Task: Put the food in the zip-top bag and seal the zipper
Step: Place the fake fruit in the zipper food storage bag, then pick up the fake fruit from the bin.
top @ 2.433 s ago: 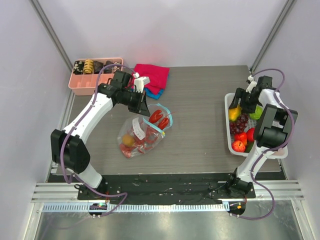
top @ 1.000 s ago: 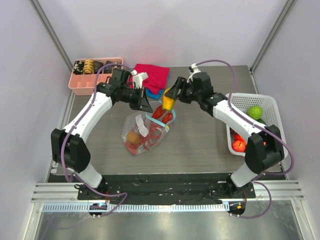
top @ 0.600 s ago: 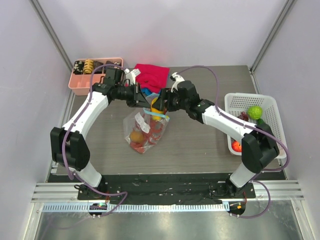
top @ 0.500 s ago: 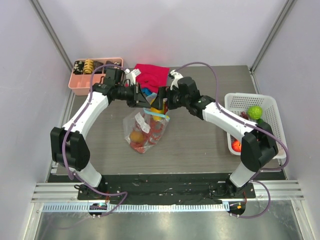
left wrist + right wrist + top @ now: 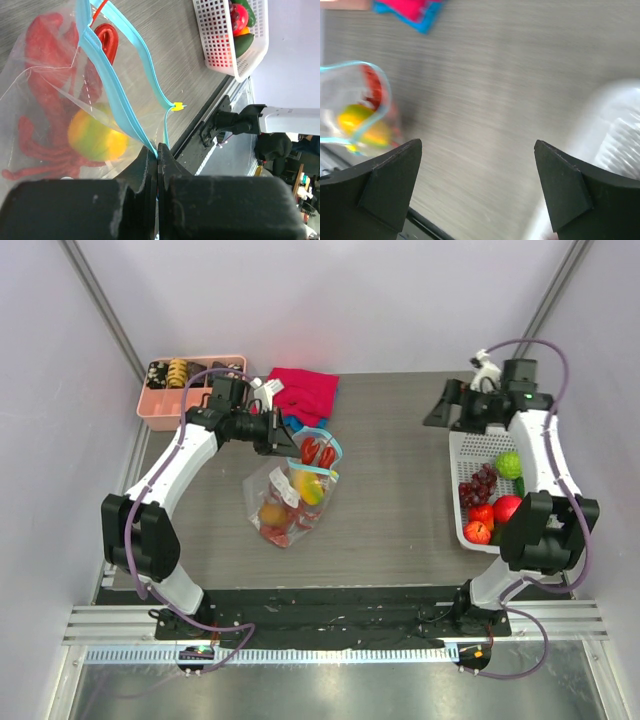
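**A:** From above, what is the left tool [image 5: 283,437] doing?
**B:** It grips the rim of the zip-top bag [image 5: 290,495], which droops just below it onto the tabletop [image 5: 400,490]. The right tool [image 5: 436,416] hovers beside the basket [image 5: 480,445], well apart from the bag.
**A:** And the left wrist view?
**B:** The fingers are pressed together, pinching the zipper [image 5: 106,82]. The lobster [image 5: 45,80] and the yellow fruit [image 5: 95,137] lie inside the bag, just ahead.
**A:** The right wrist view?
**B:** Spread wide, holding nothing.

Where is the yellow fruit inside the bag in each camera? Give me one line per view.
Top external: the yellow fruit sits left of centre, inside the zip-top bag.
Left wrist: the fruit is lower left, behind clear plastic.
Right wrist: the fruit is at the left edge, blurred.
Shared landmark: the teal zipper edging the bag's mouth.
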